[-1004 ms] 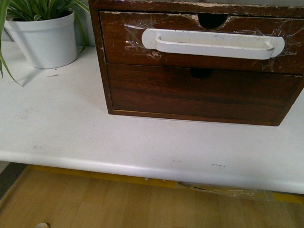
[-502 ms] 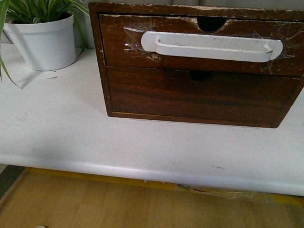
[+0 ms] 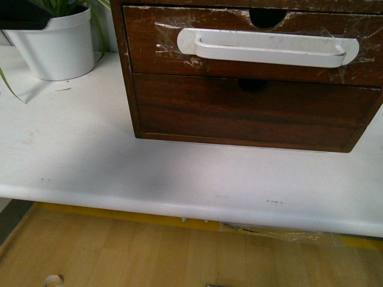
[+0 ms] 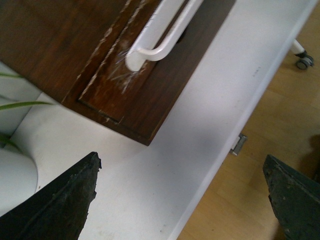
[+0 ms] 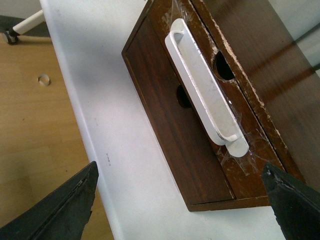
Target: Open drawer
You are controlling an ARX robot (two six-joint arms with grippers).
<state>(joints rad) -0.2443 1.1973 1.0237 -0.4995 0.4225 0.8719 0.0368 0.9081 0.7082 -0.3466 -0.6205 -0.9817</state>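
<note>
Dark brown scratched wooden drawer (image 3: 140, 48) with a long white plastic handle (image 3: 269, 49) taped on it sits closed at the top of a small wooden chest (image 5: 260, 45), above a plain dark wood drawer (image 3: 251, 113). The chest stands on a white table (image 3: 119, 173), near a white plant pot (image 3: 54, 48). Left gripper (image 4: 180, 175) and right gripper (image 5: 179, 175) are both spread wide, holding nothing, apart from the chest.

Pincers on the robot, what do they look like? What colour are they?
Each wrist view shows only the tips. The left pincer has two black, pointed, wedge-shaped fingers with a rough, matte surface. The right pincer looks the same. No cables, markings or stickers show, and only a black part of the left arm is in sight in the front view.
</note>
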